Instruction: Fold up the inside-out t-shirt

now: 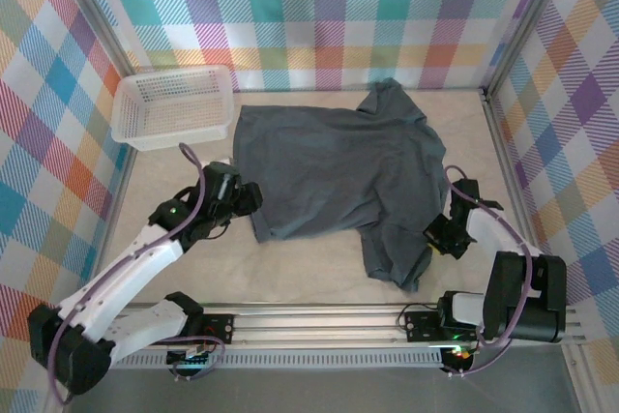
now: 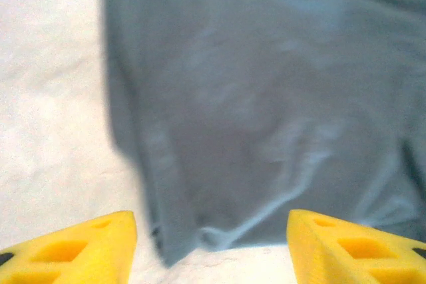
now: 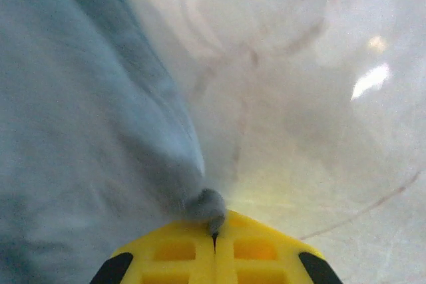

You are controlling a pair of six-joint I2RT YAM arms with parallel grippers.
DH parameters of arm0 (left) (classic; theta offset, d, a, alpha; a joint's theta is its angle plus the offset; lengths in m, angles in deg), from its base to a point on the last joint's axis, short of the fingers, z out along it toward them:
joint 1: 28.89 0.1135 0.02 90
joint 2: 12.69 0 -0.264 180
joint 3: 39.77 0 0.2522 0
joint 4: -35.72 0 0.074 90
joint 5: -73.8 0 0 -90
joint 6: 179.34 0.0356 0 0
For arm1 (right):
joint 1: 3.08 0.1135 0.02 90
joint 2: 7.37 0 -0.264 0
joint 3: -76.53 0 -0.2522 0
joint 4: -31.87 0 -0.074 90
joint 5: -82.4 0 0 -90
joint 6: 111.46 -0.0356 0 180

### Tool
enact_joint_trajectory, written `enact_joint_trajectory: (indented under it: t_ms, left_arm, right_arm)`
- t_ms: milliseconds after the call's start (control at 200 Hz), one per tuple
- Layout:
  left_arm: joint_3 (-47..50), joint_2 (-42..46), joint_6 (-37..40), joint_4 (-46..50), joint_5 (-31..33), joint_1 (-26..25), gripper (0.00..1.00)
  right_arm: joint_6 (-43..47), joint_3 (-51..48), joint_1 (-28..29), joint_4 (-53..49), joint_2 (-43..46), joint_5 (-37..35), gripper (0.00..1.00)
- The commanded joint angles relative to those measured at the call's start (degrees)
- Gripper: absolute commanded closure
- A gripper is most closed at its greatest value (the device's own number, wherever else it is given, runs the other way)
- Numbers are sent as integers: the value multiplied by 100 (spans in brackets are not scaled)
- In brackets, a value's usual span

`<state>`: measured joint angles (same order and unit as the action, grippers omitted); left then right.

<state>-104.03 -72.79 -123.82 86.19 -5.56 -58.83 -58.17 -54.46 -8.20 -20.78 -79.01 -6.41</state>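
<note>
The inside-out t-shirt (image 1: 338,166) lies spread out on the pale table, dark blue-grey and wrinkled, with one sleeve at the back (image 1: 392,103) and another hanging toward the front (image 1: 397,258). My left gripper (image 1: 253,202) sits at the shirt's near left corner. In the left wrist view its yellow fingers (image 2: 80,247) stand wide apart, open, and the shirt's corner (image 2: 174,247) lies just ahead of the gap. My right gripper (image 1: 432,239) is at the shirt's right edge, by the front sleeve. In the right wrist view it (image 3: 214,237) is shut, with a small nub of the shirt's cloth (image 3: 206,204) pinched at its tips.
A white lattice basket (image 1: 174,103) stands at the back left, just beyond the shirt's left edge. Checked walls enclose the table on three sides. A metal rail (image 1: 319,321) with the arm bases runs along the near edge.
</note>
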Motion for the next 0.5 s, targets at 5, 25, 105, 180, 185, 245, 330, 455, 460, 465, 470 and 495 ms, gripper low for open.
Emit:
enact_joint_trajectory:
  t_ms: [5,25,105,180,185,245,330,455,460,465,470,495]
  left_arm:
    - [-140,-804,-505,1093,-523,279,44]
    - [-131,-924,-499,1031,-720,259,45]
    - [-202,-1337,-537,875,-1235,34,46]
    - [-581,-1825,-500,1158,-917,-367,46]
    - [-609,-1867,-499,1191,-898,-387,46]
    - [-931,-2322,-567,1486,-744,-522,46]
    - [-1277,-2905,-810,1767,-596,-625,48]
    - [-1705,-3584,-1023,1980,-472,-643,55]
    - [-1711,-3604,-1024,1972,-473,-644,55]
    - [-1719,-3622,-1025,1963,-474,-640,55]
    - [-1727,-3645,-1025,1950,-479,-638,55]
    - [-1770,-3745,-1008,1908,-501,-645,56]
  right_arm:
    - [-119,280,17,151,692,-358,100]
    - [-152,280,20,161,815,-299,100]
    - [-257,307,13,120,1112,-93,100]
    - [-282,277,24,192,1222,178,100]
    - [-292,279,22,195,1222,192,100]
    - [-327,223,29,307,1247,424,100]
    - [-413,171,38,426,1266,578,100]
    - [-483,144,48,524,1295,602,100]
    - [-485,142,48,532,1298,602,100]
    - [-486,141,52,541,1300,602,100]
    - [-486,137,54,545,1300,597,100]
    - [-494,120,57,563,1301,580,100]
